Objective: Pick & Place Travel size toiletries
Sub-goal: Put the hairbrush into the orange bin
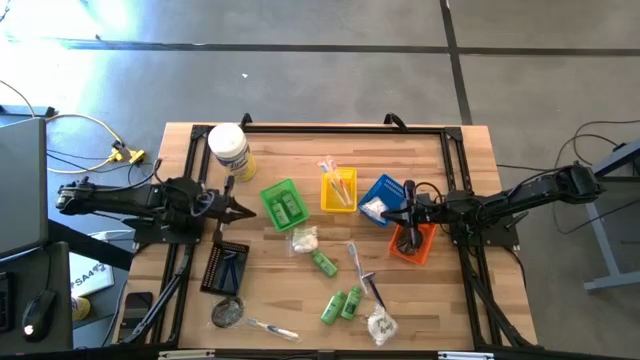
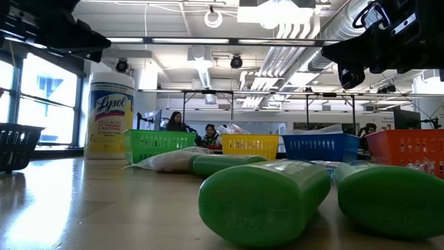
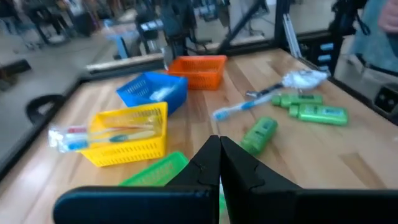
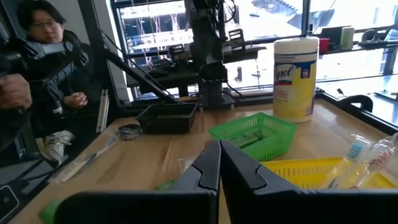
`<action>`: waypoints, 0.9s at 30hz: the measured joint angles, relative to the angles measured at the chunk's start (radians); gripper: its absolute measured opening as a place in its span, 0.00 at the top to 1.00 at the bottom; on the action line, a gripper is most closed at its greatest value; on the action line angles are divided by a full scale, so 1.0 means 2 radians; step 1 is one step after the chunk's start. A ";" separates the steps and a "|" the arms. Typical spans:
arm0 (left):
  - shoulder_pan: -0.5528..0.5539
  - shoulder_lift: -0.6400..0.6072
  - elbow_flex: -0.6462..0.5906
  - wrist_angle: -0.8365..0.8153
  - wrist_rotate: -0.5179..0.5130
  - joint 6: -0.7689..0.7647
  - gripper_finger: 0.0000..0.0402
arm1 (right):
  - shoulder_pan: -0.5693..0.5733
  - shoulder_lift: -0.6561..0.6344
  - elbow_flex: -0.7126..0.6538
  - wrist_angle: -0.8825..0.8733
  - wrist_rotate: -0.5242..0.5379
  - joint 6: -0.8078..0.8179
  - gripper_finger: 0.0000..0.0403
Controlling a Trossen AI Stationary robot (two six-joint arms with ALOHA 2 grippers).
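Observation:
Both grippers are shut, hold nothing and hover above the table. My left gripper (image 1: pixel 250 211) (image 3: pixel 219 143) points toward the right edge, just left of the green tray (image 1: pixel 283 203). My right gripper (image 1: pixel 385 216) (image 4: pixel 219 145) points left, over the gap between the blue tray (image 1: pixel 380 198) and the orange tray (image 1: pixel 412 243). Loose toiletries lie flat on the wood: green tubes (image 1: pixel 322 263) (image 1: pixel 342 303) (image 2: pixel 263 201), a wrapped toothbrush (image 1: pixel 356 262), white packets (image 1: pixel 304 239) (image 1: pixel 380 325) and a dark round sachet (image 1: pixel 228 312).
The yellow tray (image 1: pixel 338 190) holds wrapped toothbrushes, the green tray holds green tubes and the blue tray holds a white packet. A black tray (image 1: pixel 225 267) sits near the left side. The large white jar (image 1: pixel 228 148) stands at the far left. People sit beyond the table.

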 joint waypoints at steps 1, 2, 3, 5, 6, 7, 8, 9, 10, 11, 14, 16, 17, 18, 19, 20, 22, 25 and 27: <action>0.000 -0.015 -0.006 0.003 -0.002 0.000 1.00 | 0.000 0.000 0.000 0.003 0.001 0.000 0.99; 0.000 -0.032 -0.011 0.004 -0.003 0.000 1.00 | 0.000 0.000 0.000 0.007 0.001 0.000 0.99; 0.000 -0.048 -0.017 0.005 -0.003 0.000 1.00 | 0.000 0.000 0.000 0.011 0.001 0.000 0.99; 0.000 -0.078 -0.030 0.005 -0.003 0.000 1.00 | 0.000 0.000 0.000 0.014 0.001 -0.003 0.99; 0.000 -0.090 -0.036 0.005 -0.006 -0.001 1.00 | 0.000 0.000 0.000 0.015 0.002 -0.004 0.99; 0.000 -0.101 -0.043 0.004 -0.011 -0.001 1.00 | 0.000 0.000 0.000 0.017 0.003 -0.004 0.99; 0.000 -0.110 -0.049 0.003 -0.014 -0.001 1.00 | 0.000 0.000 0.000 0.019 0.003 -0.004 0.99; 0.000 -0.118 -0.055 0.003 -0.016 -0.001 1.00 | 0.000 0.000 0.000 0.021 0.002 -0.003 0.99; 0.000 -0.127 -0.060 0.001 -0.017 -0.001 1.00 | 0.000 0.000 0.000 0.021 0.003 -0.001 0.99; 0.000 -0.134 -0.066 -0.001 -0.017 -0.001 1.00 | 0.000 0.000 0.000 0.021 0.003 -0.001 0.99; 0.000 -0.147 -0.084 0.003 -0.018 -0.007 1.00 | 0.000 0.000 0.000 0.021 0.001 0.000 0.99; 0.000 -0.151 -0.099 0.004 -0.018 -0.010 1.00 | 0.000 0.000 0.000 0.021 0.001 -0.002 0.99; 0.000 -0.151 -0.104 0.008 -0.018 -0.011 1.00 | 0.000 0.000 0.000 0.021 0.001 -0.004 0.99; 0.000 -0.150 -0.109 0.016 -0.018 -0.012 1.00 | 0.000 0.000 0.000 0.021 0.001 -0.004 0.99; 0.000 -0.150 -0.114 0.027 -0.019 -0.012 1.00 | 0.000 0.000 0.000 0.021 0.001 -0.005 0.99; 0.000 -0.151 -0.120 0.039 -0.020 -0.013 1.00 | 0.000 0.000 0.000 0.021 0.001 -0.005 0.99; 0.000 -0.151 -0.123 0.050 -0.022 -0.013 1.00 | 0.000 0.000 0.000 0.021 0.001 -0.005 0.99; 0.000 -0.151 -0.123 0.061 -0.025 0.000 1.00 | 0.000 0.000 0.000 0.022 0.001 -0.016 0.99; 0.000 -0.151 -0.111 0.067 -0.036 0.010 1.00 | 0.000 0.000 0.000 0.027 0.002 -0.017 0.99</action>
